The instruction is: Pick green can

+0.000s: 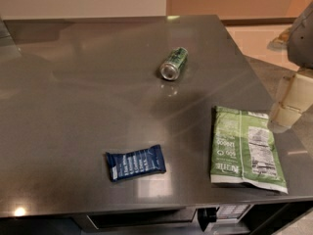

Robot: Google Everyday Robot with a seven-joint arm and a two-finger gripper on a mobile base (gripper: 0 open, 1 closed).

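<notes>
The green can (pixel 173 63) lies on its side on the dark grey counter (pixel 88 97), a little right of the middle toward the back. Its shiny silver end faces the front left. My gripper (pixel 288 102) shows at the right edge as pale blocky fingers hanging over the counter's right side. It is well to the right of the can and nearer the front, above the top corner of the snack bag. Nothing is seen between the fingers.
A flat green-and-white snack bag (pixel 246 148) lies at the front right. A dark blue snack bar (pixel 135 163) lies at the front middle. The counter's right edge runs diagonally past the gripper. A pale floor shows beyond the edge.
</notes>
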